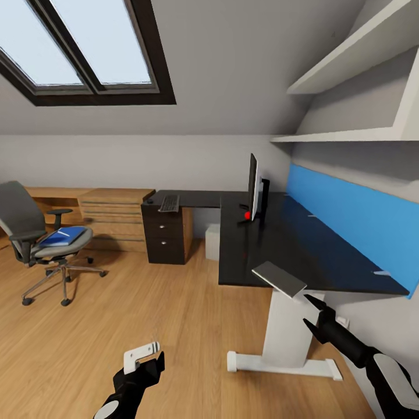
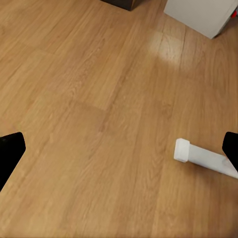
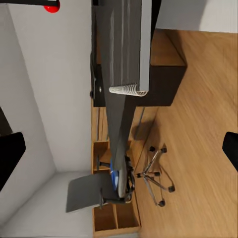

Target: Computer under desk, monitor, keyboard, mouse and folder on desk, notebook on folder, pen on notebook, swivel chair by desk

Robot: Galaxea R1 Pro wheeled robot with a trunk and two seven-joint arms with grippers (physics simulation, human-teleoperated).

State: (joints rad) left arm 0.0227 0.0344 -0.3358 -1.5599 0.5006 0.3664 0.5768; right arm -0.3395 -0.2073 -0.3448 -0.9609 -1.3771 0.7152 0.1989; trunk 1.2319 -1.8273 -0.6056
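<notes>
**Notebook at the desk edge, right arm close**

The notebook (image 1: 279, 278) overhangs the surface's (image 1: 326, 256) near corner; the right gripper (image 1: 310, 315) sits just below it, fingers spread and empty. The left gripper (image 1: 145, 362) hangs over the floor, fingers spread. The folder (image 1: 63, 235) lies on the chair (image 1: 35, 233), well apart. I judge the folder must be fetched first.

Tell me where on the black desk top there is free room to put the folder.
The black L-shaped desk top is bare between the black flat monitor and the thin grey notebook overhanging its front edge, along the blue back panel. The far wing is tighter: the slim keyboard lies there.
</notes>
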